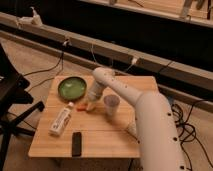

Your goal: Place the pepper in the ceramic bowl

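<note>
The green ceramic bowl (73, 87) sits at the back left of the small wooden table (105, 137). The small orange-red pepper (82, 106) lies on the table just in front of the bowl's right side, next to the white cap of the white tube. My gripper (91, 105) is down at the table right beside the pepper, at the end of the white arm (120, 87) that reaches in from the right.
A white tube with a white cap (61, 120) lies at the left front. A pale translucent cup (111, 105) stands right of the gripper. A black flat device (76, 144) lies near the front edge. A dark chair (12, 95) stands to the left; cables run behind.
</note>
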### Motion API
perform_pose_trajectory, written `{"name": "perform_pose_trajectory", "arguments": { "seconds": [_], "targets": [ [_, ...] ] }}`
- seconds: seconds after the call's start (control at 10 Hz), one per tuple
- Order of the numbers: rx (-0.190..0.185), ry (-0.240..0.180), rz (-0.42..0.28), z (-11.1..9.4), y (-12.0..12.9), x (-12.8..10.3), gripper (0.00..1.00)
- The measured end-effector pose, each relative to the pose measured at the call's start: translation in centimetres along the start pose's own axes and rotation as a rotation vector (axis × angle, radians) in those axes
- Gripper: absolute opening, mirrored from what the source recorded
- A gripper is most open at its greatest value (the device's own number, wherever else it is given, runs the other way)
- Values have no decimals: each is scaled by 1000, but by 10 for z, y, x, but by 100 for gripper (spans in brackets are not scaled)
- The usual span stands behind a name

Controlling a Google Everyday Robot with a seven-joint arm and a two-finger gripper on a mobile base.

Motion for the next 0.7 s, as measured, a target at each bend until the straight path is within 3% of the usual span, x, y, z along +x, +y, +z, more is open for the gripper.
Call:
{"name": "perform_pose_trajectory", "arguments": {
  "seconds": [0.1, 0.3, 0.6, 0.7],
  "targets": [
    [5, 5, -4, -4, 2, -3, 2],
    [57, 24, -16, -24, 2, -21, 0],
    [166, 80, -47, -63, -8, -48, 0],
    [219, 99, -63, -79, -20, -58, 2]
  ]
}}
